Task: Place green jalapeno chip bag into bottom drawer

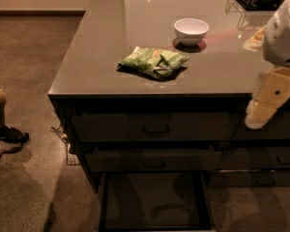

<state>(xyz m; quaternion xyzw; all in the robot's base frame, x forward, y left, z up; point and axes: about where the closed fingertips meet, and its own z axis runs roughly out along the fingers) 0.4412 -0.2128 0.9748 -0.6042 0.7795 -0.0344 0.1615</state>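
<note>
The green jalapeno chip bag point(153, 62) lies flat on the counter point(96, 57), close to its near edge and about mid-width. It is apart from the white bowl point(191, 30), which stands just beyond it to the right. The gripper point(261, 105) hangs at the far right of the view, in front of the counter's near edge and higher than the countertop, well apart from the bag. It is set wide open, and it plainly carries nothing of the task. The bottom drawer point(154, 202) is pulled out toward the near side almost directly under the bag, its dark floor bare. The two drawers above it look closed. The grasp is likely the weak point, because crumpled foil gives under pressure and a pinch on a loose fold alone could let the bag slide free on the way down. A reach in from the right passes close to the bowl (a light thing, easily nudged). The lowering has its own risk, since the drawer is shallow and sits low. An early release could send the bag onto the rim or the floor, and a descent too near the cabinet could catch the arm on the counter's edge.
</note>
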